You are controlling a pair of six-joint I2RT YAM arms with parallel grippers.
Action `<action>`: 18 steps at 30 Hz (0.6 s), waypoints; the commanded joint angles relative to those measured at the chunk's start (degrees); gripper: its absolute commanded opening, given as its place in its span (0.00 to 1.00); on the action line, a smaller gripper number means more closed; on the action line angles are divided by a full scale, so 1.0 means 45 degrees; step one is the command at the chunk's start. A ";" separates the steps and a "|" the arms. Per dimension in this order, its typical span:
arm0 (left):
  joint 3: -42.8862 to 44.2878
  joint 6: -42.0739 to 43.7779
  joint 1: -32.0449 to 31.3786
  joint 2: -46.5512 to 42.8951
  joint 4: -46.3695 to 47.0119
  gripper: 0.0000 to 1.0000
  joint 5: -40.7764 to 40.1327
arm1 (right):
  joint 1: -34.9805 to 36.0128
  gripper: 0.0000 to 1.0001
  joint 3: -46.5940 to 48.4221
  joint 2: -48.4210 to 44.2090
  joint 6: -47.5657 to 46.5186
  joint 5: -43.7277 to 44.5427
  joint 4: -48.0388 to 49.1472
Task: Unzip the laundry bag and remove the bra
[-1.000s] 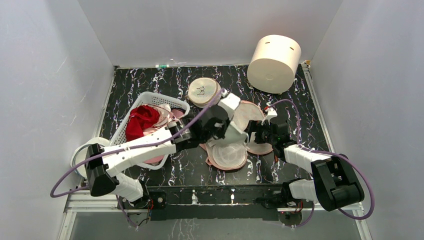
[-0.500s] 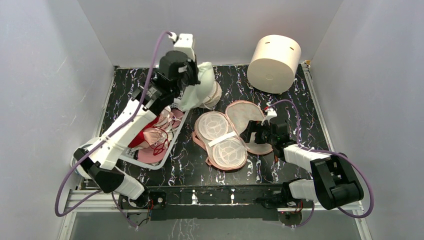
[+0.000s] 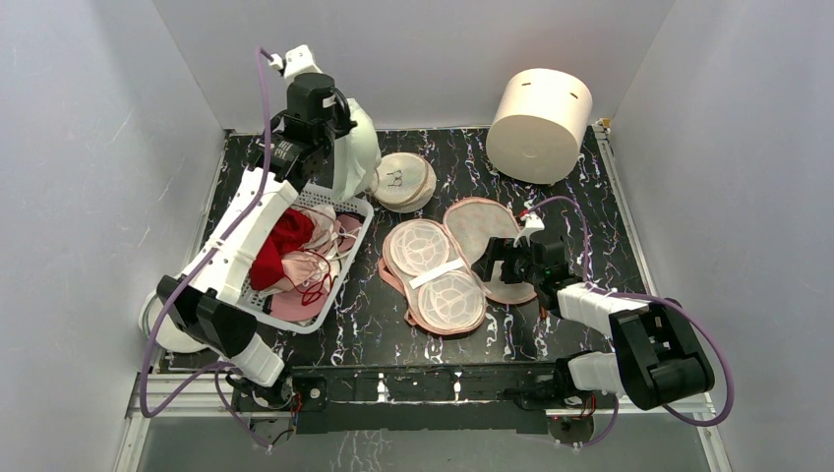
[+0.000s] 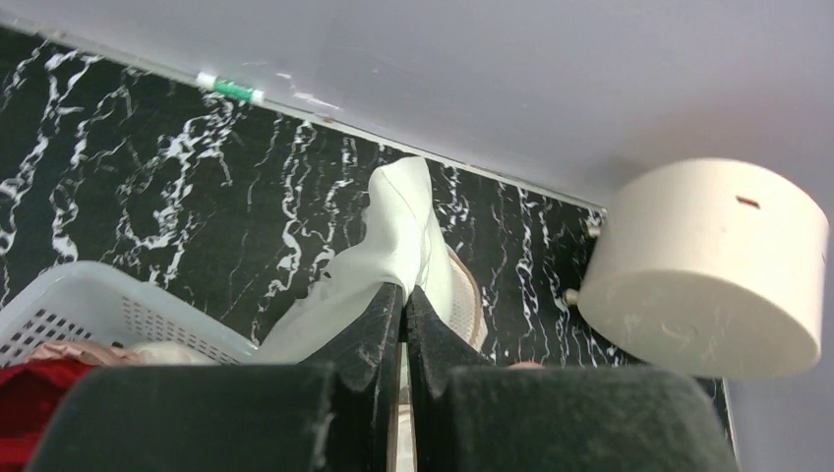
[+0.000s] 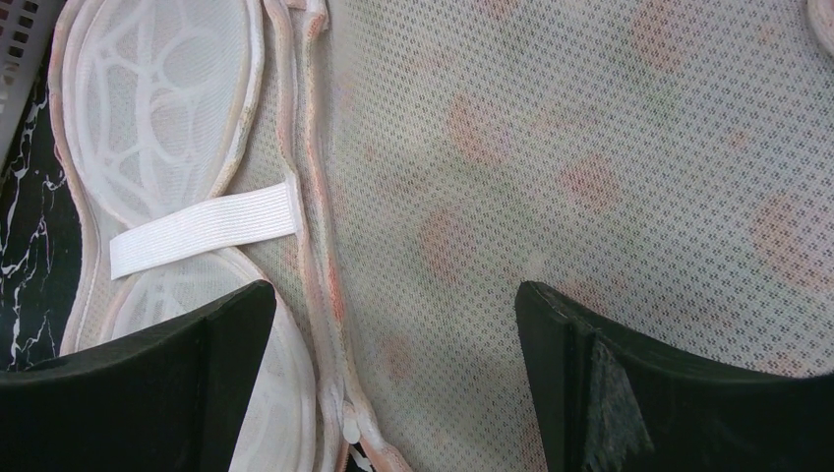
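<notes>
Bra (image 3: 356,157) is out, hanging straight down from the left gripper (image 4: 403,295), jaws clenched on it, over the basket's (image 3: 346,264) far end by the bench's (image 3: 374,339) far-left corner; right gripper (image 5: 393,295) sits jaws released over the open laundry bag (image 3: 472,224) mid-bench.

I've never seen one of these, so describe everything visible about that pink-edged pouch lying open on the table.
The laundry bag lies unzipped, spread flat in two peanut-shaped halves on the black marbled table. Pink trim and zip edge it. The left half holds two white domed plastic cages crossed by a white elastic strap; the right half shows pale mesh lining with reddish print showing through. The right claw hangs open over that half.
</notes>
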 commanded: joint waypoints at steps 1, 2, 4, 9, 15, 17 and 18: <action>-0.0744 -0.1838 0.0622 -0.0804 0.0776 0.00 -0.0267 | -0.0022 0.92 0.0245 0.0132 0.0020 -0.0031 0.0708; -0.0957 -0.2110 0.0650 -0.0937 0.0735 0.00 -0.0377 | -0.0016 0.92 0.0255 0.0152 0.0008 -0.0032 0.0710; -0.1405 -0.2686 0.0668 -0.1305 0.0372 0.00 -0.0898 | -0.0012 0.92 0.0270 0.0172 0.0012 -0.0032 0.0695; -0.3655 -0.4244 0.0693 -0.3013 -0.0193 0.00 -0.2381 | -0.0010 0.92 0.0263 0.0196 -0.0007 -0.0086 0.0716; -0.5392 -0.5274 0.0712 -0.4667 -0.1207 0.00 -0.4301 | 0.0004 0.92 0.0310 0.0333 -0.0003 -0.0201 0.0729; -0.5743 -0.5463 0.0712 -0.4989 -0.1558 0.00 -0.4585 | 0.0000 0.92 0.0310 0.0359 -0.0013 -0.0235 0.0743; -0.5901 -0.5598 0.0712 -0.5150 -0.1737 0.00 -0.4564 | 0.0008 0.92 0.0334 0.0371 -0.0013 -0.0245 0.0749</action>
